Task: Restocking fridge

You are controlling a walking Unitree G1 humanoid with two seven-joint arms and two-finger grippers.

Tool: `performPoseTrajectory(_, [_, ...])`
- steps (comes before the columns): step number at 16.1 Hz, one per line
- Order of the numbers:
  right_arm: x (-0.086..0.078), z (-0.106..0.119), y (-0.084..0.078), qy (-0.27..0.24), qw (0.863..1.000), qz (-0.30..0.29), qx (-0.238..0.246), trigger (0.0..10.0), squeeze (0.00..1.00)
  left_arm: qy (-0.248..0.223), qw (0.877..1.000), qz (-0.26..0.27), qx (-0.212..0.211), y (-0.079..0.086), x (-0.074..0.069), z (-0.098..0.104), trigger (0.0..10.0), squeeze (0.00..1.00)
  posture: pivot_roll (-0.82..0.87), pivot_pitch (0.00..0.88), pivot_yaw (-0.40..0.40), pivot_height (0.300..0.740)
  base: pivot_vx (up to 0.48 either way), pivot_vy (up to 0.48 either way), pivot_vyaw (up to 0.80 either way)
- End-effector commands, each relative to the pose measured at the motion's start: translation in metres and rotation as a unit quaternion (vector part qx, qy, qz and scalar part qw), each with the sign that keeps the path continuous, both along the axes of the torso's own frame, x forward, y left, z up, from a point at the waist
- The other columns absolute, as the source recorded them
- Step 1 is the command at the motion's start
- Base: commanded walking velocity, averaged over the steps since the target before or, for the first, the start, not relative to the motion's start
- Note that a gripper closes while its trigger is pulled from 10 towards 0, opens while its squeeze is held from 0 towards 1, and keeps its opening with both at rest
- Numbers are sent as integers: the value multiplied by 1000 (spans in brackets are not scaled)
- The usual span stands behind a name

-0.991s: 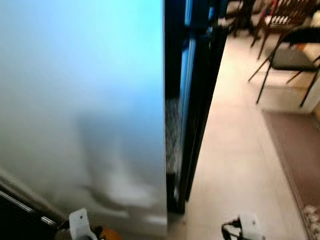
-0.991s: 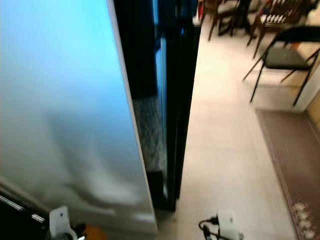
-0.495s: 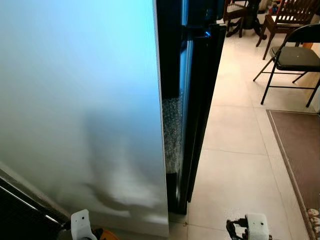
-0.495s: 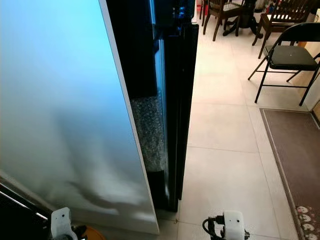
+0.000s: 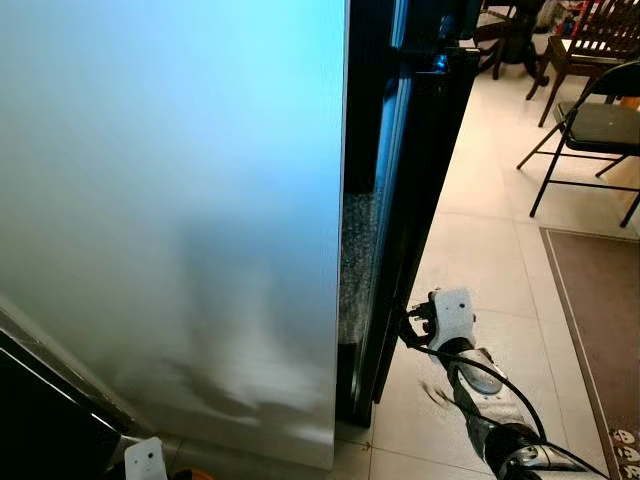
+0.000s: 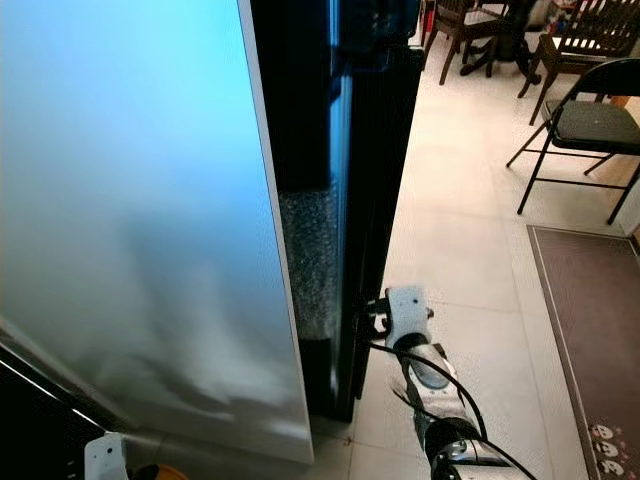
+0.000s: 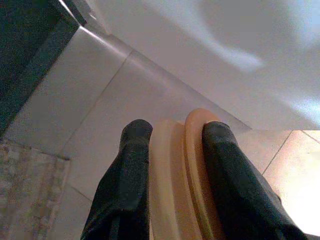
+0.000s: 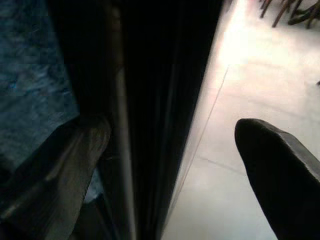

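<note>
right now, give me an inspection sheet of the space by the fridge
surface: pale tiled floor.
job's things: tall fridge with a frosted light panel and a black door edge; flat orange round item held by the left gripper.
clutter: nothing seen.
grippers: left gripper shut on the orange item, low; right gripper open, its fingers straddling the black door edge.
cables: black cable along the right arm.
surroundings: black folding chair, brown rug, wooden chairs.
</note>
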State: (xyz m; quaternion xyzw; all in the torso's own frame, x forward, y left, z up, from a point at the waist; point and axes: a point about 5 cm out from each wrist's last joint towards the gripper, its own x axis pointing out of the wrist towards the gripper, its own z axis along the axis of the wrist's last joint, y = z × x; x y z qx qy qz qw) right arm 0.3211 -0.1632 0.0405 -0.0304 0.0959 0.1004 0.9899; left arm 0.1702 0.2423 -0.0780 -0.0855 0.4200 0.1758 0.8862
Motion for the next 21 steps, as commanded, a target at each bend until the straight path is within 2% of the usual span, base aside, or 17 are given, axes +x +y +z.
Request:
performPoseTrajectory(1, [-2,-1,-1,-8,1000,-3,1,10000,0,39,999,-19,-10,-8,-18,-11,10000,0,-30,0,6,740,0,0,0])
performPoseTrajectory(3, [-25,-25,1,28,1000,10,-8,10000,0,51,998,-28,-6,-9,-25,-13,10000,0,-29,4,12,740,0,0,0])
performPoseTrajectory(5, [-36,-35,5,48,998,32,13,10000,0,60,998,-34,-5,-11,-31,-16,10000,0,-34,21,14,740,0,0,0])
performPoseTrajectory(7, [-34,-32,13,43,997,67,24,10000,1000,64,997,-38,-3,-11,-35,-17,10000,0,-38,49,11,740,0,0,0])
performPoseTrajectory(10, [-6,1,17,-18,997,67,30,10000,1000,63,997,-40,-1,-11,-36,-17,10000,0,-38,61,5,740,0,0,0])
performPoseTrajectory(12, [5,15,21,-34,996,83,31,10000,1000,62,997,-41,-1,-12,-34,-17,10000,0,-39,71,5,740,0,0,0])
performPoseTrajectory(16, [13,24,28,-38,993,110,25,10000,1000,60,997,-49,0,-15,-33,-17,10000,0,-33,93,7,740,0,0,0])
performPoseTrajectory(21, [20,35,28,-48,990,126,25,10000,1000,67,996,-57,0,-16,-37,-19,10000,0,-34,106,6,740,0,0,0])
